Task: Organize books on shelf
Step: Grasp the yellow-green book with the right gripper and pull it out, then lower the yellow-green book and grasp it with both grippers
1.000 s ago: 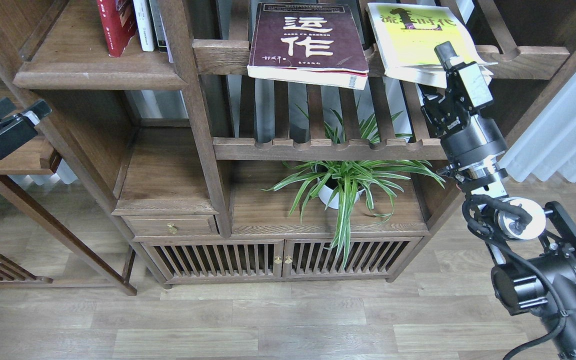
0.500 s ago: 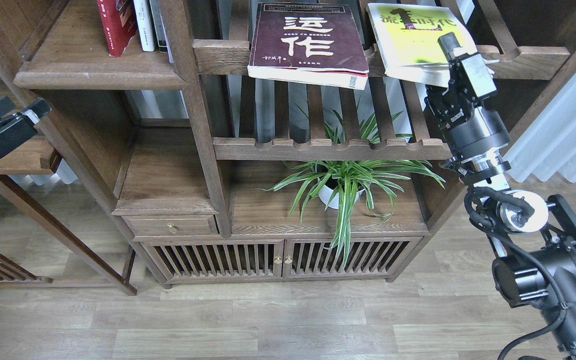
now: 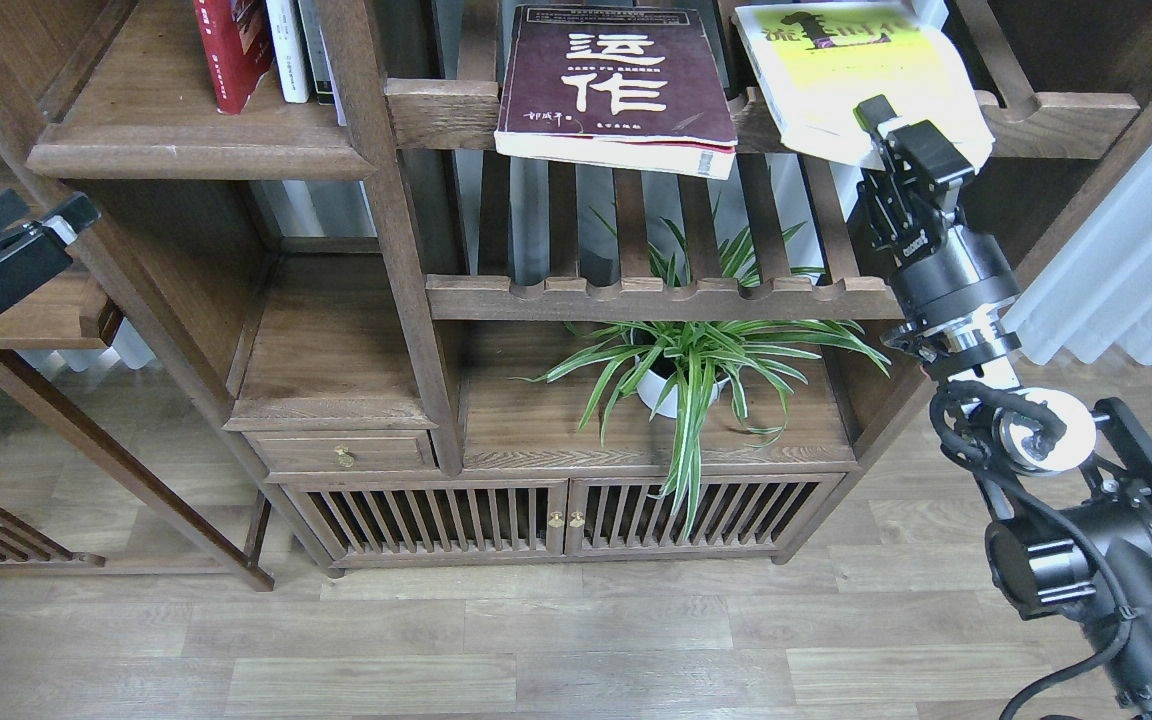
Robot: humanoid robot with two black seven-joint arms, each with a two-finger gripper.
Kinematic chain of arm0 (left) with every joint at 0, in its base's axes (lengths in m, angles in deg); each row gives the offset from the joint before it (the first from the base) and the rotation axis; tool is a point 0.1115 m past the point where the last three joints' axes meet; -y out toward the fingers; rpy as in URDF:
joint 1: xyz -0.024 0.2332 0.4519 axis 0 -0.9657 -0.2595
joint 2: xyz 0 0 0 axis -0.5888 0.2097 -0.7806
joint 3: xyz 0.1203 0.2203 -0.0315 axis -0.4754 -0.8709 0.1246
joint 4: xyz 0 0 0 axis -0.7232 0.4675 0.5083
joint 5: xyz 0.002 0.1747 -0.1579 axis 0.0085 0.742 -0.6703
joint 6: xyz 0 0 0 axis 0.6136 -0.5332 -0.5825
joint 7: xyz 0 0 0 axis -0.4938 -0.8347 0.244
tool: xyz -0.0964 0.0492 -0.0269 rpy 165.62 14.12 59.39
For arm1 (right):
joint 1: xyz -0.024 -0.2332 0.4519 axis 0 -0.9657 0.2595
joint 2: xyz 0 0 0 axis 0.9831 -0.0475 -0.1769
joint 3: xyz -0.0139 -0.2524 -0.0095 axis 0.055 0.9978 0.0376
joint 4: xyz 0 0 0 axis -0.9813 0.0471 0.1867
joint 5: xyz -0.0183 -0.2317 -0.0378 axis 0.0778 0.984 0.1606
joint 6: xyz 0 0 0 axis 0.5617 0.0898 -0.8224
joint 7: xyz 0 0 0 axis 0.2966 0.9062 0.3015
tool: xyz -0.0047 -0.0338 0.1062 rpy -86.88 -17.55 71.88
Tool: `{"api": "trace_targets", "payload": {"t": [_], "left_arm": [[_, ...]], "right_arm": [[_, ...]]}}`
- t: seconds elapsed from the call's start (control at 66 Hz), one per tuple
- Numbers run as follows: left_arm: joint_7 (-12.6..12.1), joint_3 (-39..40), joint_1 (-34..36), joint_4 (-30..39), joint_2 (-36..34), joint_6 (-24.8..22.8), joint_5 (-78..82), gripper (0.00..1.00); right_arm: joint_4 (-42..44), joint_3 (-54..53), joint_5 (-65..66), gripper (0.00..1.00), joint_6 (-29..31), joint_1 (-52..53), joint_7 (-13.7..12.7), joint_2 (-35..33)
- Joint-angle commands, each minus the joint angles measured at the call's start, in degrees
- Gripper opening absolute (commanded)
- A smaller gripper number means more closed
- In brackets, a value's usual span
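Note:
The yellow-and-white book [image 3: 836,75] lies tilted on the upper slatted shelf at top right. My right gripper [image 3: 881,125] is shut on its front edge, one finger on top of the cover. The thick dark maroon book [image 3: 616,80] lies flat to its left and overhangs the slatted rail. The bright red book [image 3: 231,50] stands on the solid dark-brown shelf [image 3: 186,150] at top left, next to thin white- and dark-spined books. My left gripper [image 3: 41,215] is open and empty at the far left, below that shelf's level.
A potted spider plant [image 3: 681,370] stands on the board below the lower slatted shelf [image 3: 656,295]. A brass-knobbed drawer [image 3: 341,455] and slatted cabinet doors [image 3: 556,520] are beneath. A low wooden stand [image 3: 36,320] is by my left gripper. A white curtain [image 3: 1126,270] hangs at right.
My right gripper has closed in on the yellow-and-white book's front edge, and the book has tilted. The left gripper has barely moved.

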Motion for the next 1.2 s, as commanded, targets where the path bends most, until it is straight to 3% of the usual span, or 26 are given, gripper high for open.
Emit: {"api": "trace_targets", "payload": {"t": [0.0,0.288,0.591,0.879,1.182], "left_arm": [[0.0,0.0,0.0,-0.1,0.6,0.0,0.1,1.0],[0.0,-0.1,-0.1,-1.4,2.2,0.0,0.1,1.0],[-0.2,-1.1,-0.1,-3.2,4.1,0.0,0.4,1.0],[-0.2,-1.3,-0.4,-4.6,4.6,0.0,0.6,1.0],[0.1,-3.0,-0.9,-5.7,8.1,0.0,0.4,1.0]], "right_arm": [[-0.8,-1.2,-0.5,0.18,1.0,-0.1,-0.1,0.0],[-4.2,-4.5,-4.9,0.09,7.8,-4.6,-0.2,0.0],[-10.5,-7.6,-9.0,0.06,7.8,-17.6,-0.3,-0.3],[-11.7,-15.4,-14.2,0.06,7.8,-26.7,-0.5,-0.4],[-11.5,-15.5,-17.4,0.06,7.8,-36.8,-0.7,-0.2]]}}
